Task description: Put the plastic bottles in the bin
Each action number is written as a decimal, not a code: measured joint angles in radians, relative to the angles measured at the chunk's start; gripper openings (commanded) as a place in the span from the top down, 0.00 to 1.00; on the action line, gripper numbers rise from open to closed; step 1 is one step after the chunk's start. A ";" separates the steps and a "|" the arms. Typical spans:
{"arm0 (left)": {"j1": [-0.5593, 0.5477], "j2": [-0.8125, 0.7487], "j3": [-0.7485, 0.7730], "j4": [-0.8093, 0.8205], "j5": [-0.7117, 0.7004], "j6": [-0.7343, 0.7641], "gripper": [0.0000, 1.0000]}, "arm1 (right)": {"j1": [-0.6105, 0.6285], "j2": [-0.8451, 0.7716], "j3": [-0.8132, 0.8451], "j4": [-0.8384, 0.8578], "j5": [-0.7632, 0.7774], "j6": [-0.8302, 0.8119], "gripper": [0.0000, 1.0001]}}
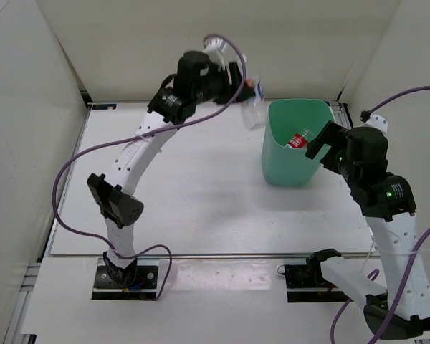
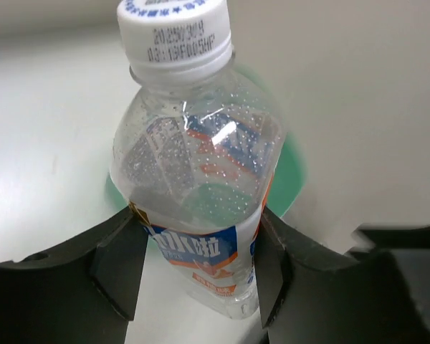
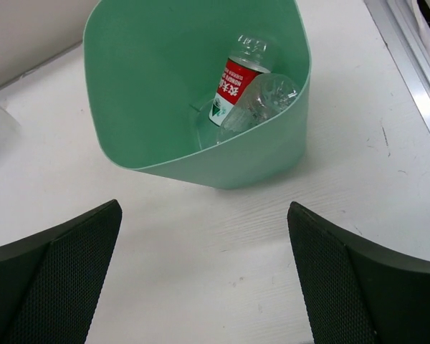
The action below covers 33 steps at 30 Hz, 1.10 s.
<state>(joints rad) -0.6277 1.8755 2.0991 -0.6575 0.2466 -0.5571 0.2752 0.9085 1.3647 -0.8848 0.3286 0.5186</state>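
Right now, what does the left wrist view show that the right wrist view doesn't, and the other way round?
Only the left wrist view: the left hand, and the white cap and blue-white label of the clear plastic bottle clamped in it. Only the right wrist view: the open right hand, and inside the tall mint-green plastic bin a red-labelled clear bottle lying beside an unlabelled clear bottle. Both: that bin, only a sliver behind the held bottle in the left view, the held bottle, just its blurred end at the left edge of the right view, and the white table.
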 measured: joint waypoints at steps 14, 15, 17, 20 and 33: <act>-0.096 0.476 0.470 0.307 -0.051 0.048 0.49 | 0.000 -0.027 0.051 -0.005 0.061 -0.014 0.00; -0.109 0.505 0.464 0.309 -0.060 0.051 0.47 | 0.000 -0.036 0.053 -0.005 0.069 -0.017 0.00; -0.135 0.534 0.438 0.318 -0.078 0.068 0.18 | 0.000 -0.055 0.053 -0.006 0.087 -0.023 0.00; -0.169 0.506 0.399 0.352 -0.103 0.093 0.00 | 0.000 -0.071 0.053 -0.007 0.122 -0.020 0.00; -0.208 -0.328 -0.412 0.406 -0.431 0.224 0.00 | -0.018 0.135 0.131 -0.148 0.203 0.032 0.00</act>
<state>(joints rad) -0.8356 1.5478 1.6871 -0.2520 -0.1841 -0.3332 0.2577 1.0439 1.4960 -1.0332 0.5320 0.5503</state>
